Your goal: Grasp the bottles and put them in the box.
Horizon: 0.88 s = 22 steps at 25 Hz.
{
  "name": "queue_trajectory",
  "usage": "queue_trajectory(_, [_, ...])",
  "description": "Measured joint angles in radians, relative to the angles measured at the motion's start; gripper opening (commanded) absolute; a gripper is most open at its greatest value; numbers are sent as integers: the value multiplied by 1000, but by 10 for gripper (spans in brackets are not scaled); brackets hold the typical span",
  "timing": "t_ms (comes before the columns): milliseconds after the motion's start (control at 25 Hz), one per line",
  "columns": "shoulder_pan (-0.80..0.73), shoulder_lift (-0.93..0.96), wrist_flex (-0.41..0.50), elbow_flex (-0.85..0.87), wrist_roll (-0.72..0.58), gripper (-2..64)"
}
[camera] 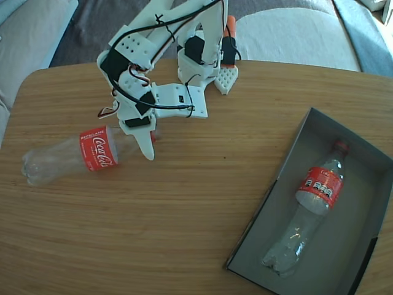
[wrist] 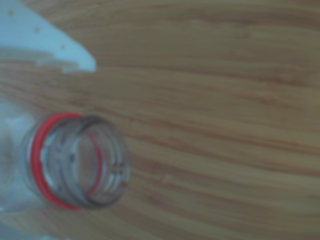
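1. My bench is a rounded wooden top with a light, streaky grain; sunlight falls across it.
2. Behind the bench, in the fixed view, sits a pale sofa cushion with a dark cloth beside it.
3. My gripper is down at the neck of one bottle, which lies on its side at the left of the bench, base pointing left.
4. In the wrist view that bottle's open mouth and red neck ring show beside my white finger; my gripper is open, not clamped on it.
5. The other bottle lies inside the grey box at the right, neck toward the far end.
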Motion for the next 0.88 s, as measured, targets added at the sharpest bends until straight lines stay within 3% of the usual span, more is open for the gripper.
queue_trajectory(880, [-18, -61, -74, -18, 0, 456])
